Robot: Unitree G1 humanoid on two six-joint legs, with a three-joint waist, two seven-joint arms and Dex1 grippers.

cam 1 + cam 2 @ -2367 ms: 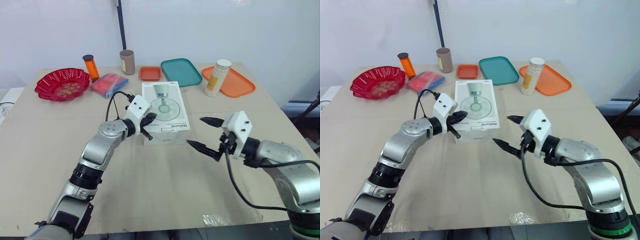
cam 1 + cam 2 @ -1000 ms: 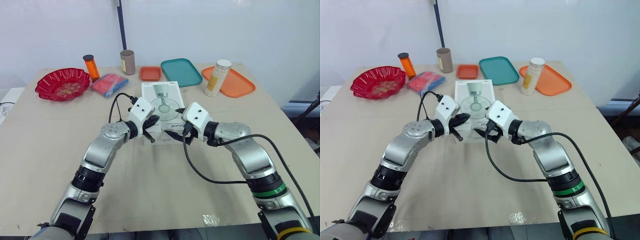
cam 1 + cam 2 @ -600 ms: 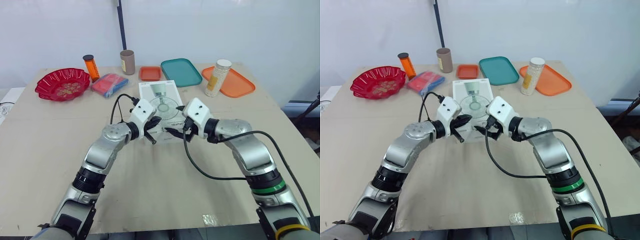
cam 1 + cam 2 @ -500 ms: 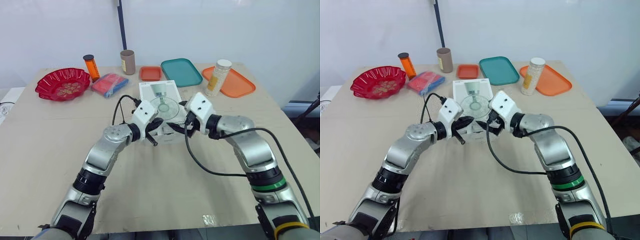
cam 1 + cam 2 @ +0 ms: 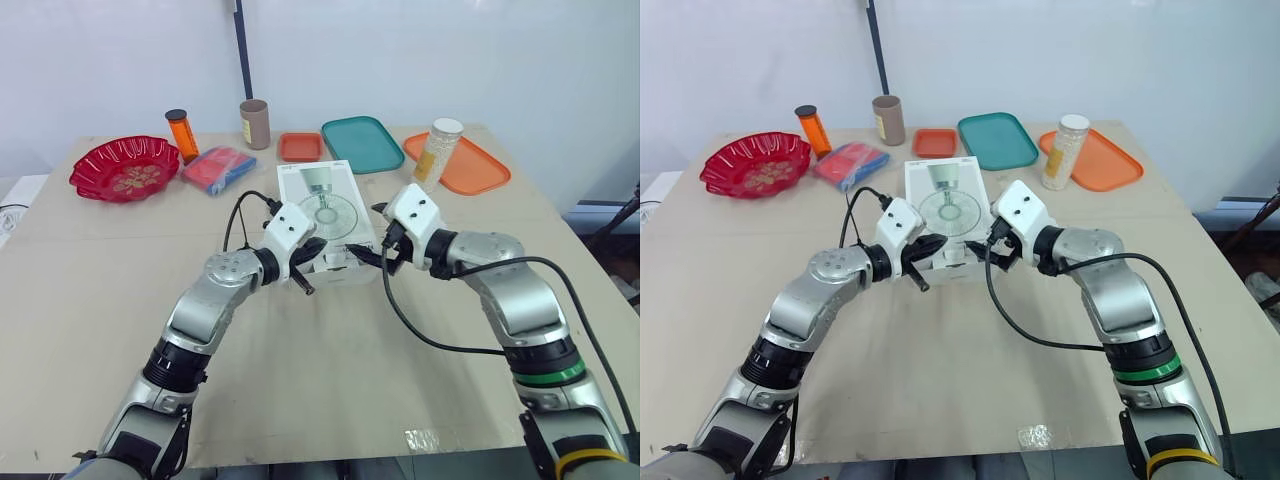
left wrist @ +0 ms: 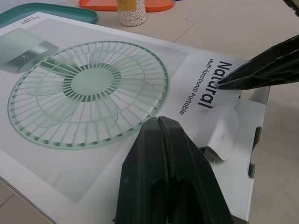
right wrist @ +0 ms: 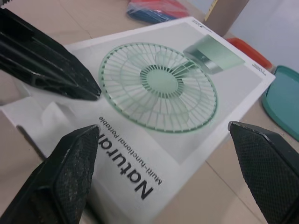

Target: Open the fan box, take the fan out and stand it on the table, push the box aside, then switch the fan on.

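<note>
Fan box point(image 5: 330, 212) lies flat mid-bench point(image 5: 300, 380), long axis running away from the robot | left claw point(image 6: 160, 119) pressed shut over near end flap point(image 6: 224, 133) | right claw point(image 7: 163, 127) spread wide, beside near right corner | left nearer flap

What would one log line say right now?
step: opening fan box | left gripper: shut, at flap | right gripper: open

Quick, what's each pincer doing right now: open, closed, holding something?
Left pincer: closed, tips at the fan box, nothing visibly gripped.
Right pincer: open wide by the fan box, holding nothing.
</note>
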